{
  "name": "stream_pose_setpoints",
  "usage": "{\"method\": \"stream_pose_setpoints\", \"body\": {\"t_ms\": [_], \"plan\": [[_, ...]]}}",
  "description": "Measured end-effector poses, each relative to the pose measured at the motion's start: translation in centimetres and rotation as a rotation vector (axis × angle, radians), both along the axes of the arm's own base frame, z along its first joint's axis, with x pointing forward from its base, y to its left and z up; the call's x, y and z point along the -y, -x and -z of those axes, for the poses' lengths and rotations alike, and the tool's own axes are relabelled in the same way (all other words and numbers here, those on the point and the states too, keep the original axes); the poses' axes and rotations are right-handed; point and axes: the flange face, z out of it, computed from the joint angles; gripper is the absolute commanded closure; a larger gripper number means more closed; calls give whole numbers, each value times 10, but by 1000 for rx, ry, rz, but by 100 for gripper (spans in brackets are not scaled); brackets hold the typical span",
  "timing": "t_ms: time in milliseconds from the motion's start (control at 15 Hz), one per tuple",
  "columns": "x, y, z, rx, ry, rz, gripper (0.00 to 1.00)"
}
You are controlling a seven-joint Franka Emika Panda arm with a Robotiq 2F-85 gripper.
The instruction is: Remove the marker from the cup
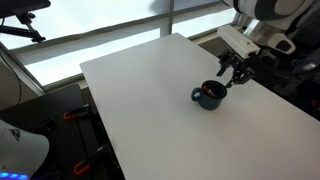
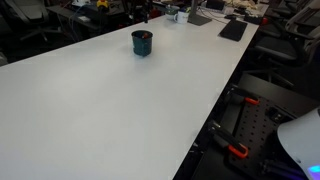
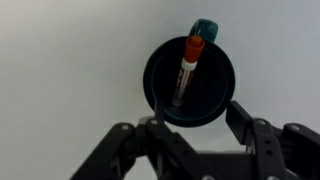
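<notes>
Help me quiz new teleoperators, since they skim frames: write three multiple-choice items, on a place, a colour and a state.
1. Where is the marker? A inside the cup; B beside it; C gripped in the fingers.
2. Its cap colour? A green; B yellow; C reddish-orange.
3. The gripper is: A open; B shut on the marker; C shut on the cup.
Answers: 1 A, it leans in the cup in the wrist view; 2 C, the tip shows it; 3 A, fingers stand apart, holding nothing.

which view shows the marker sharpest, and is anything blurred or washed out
Wrist view: marker crisp in the cup, fingers soft, out of focus. In both exterior views the white table looks bright and flat, the marker too small to tell.
</notes>
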Motion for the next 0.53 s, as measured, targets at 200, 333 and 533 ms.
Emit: {"method": "stream_pose_setpoints", "body": {"t_ms": [200,333,533], "plan": [[-1,-2,12,-31,-8,-4,33],[-4,-3,21,-52,-16,-9,35],[-12,-2,32,-102,-41,-20,38]]}}
